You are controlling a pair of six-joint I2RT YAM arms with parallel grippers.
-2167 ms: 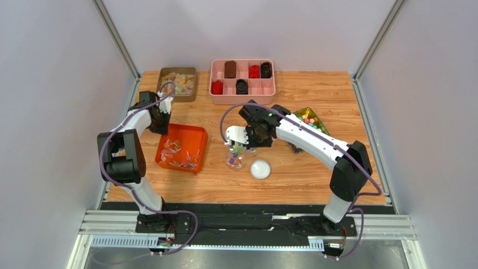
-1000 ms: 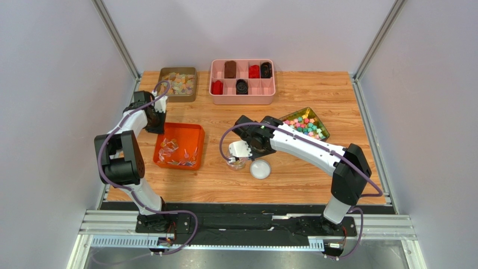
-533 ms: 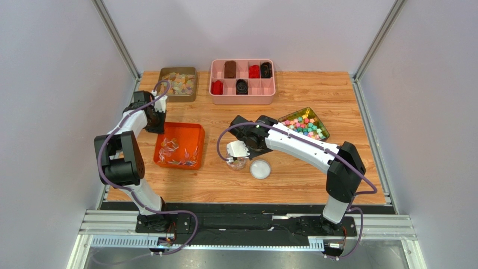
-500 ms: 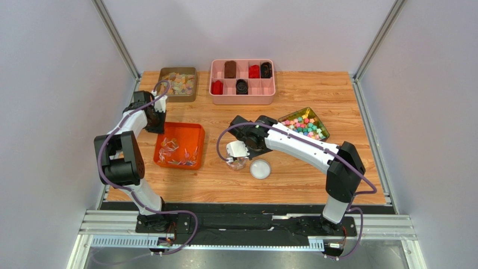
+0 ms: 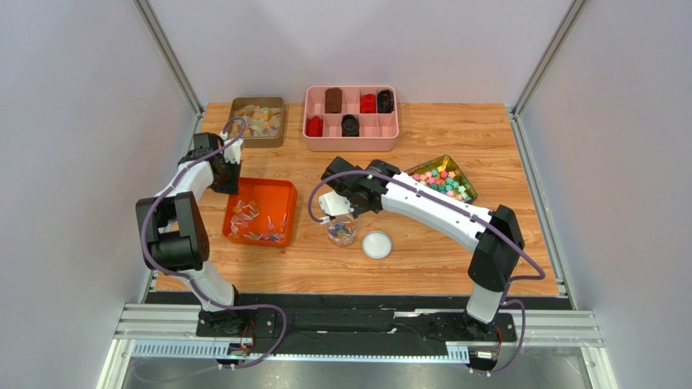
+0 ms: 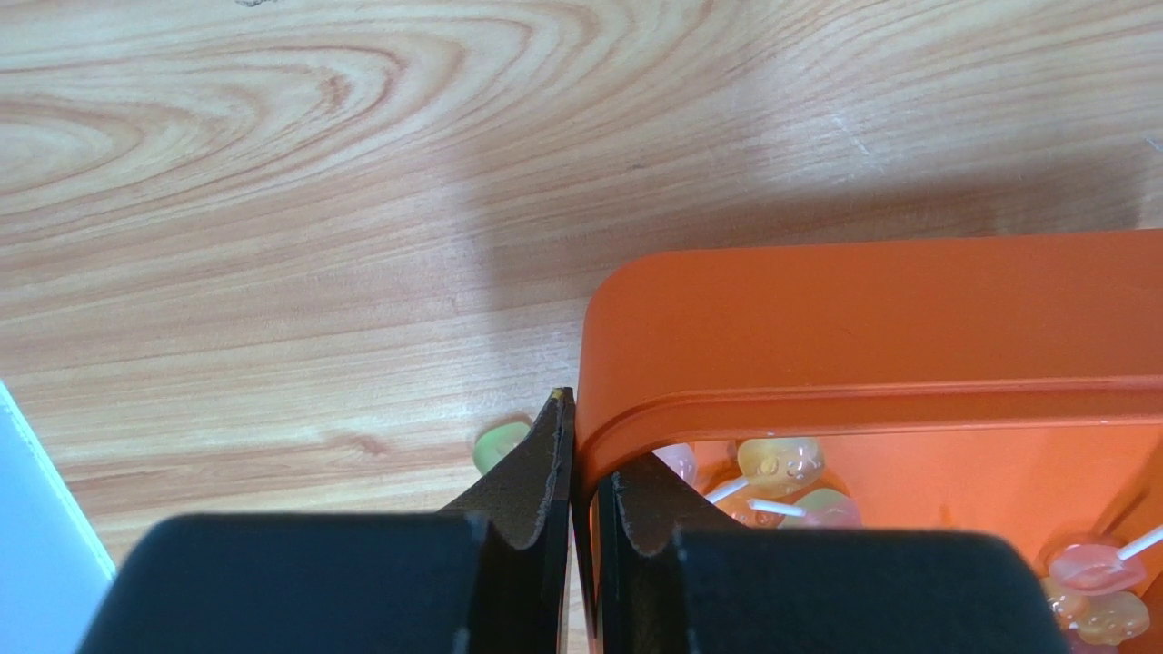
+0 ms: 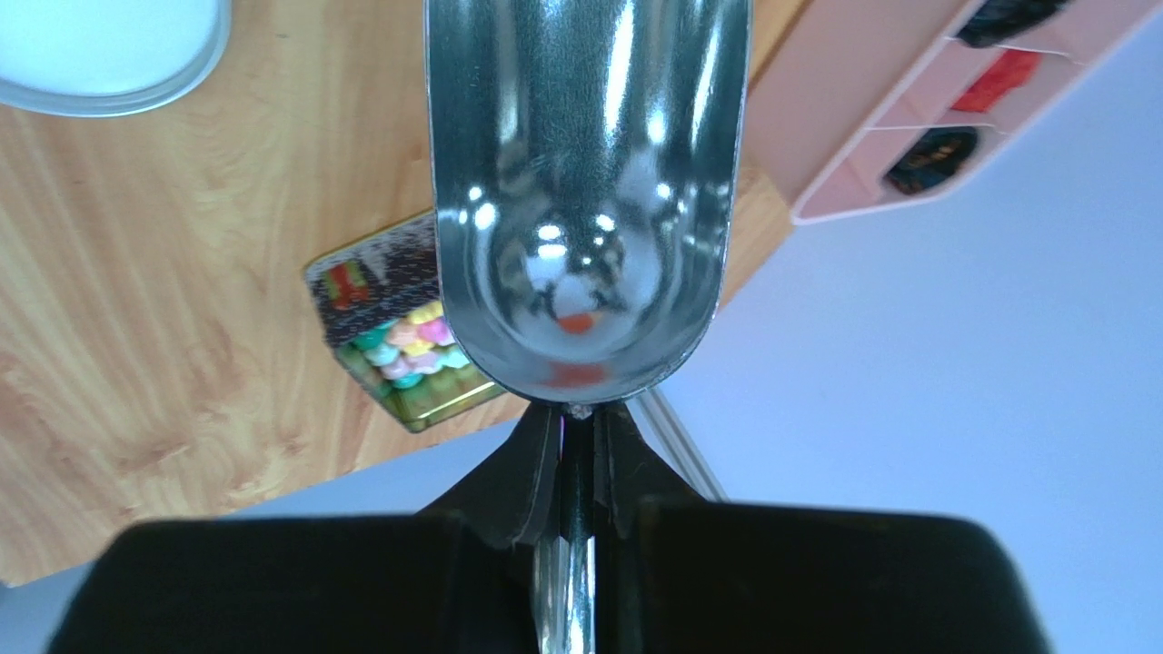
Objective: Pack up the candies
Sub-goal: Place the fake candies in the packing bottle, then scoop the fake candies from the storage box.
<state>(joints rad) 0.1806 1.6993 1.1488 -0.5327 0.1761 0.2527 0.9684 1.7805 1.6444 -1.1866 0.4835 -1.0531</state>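
**Light, slippery sweets best taken by the scoopful**

On the wooden table (image 5: 422, 146), the orange tray (image 5: 281, 190) is held by the left gripper (image 6: 582, 457), whose jaws are pinched shut over the rim at the tray's far left corner. A metal scoop (image 7: 587, 191) is carried by the right gripper (image 7: 575, 439). Its fingers are clamped on the thin handle, and the bowl is seen to be empty. Below it a small clear jar (image 5: 341, 232) stands just beside its white lid (image 5: 376, 244), with a few sweets already inside.

The candies (image 5: 253, 220) are heaped loosely in the tray, mostly toward its near side. They are judged to be very light, thin and slick in their shiny wrappers, with thin white sticks that are likely to snag or spring. A pinch on a single piece would probably be lost. It is therefore suggested that they be lifted from beneath, several at a time, while the tray is kept steady at its rim.
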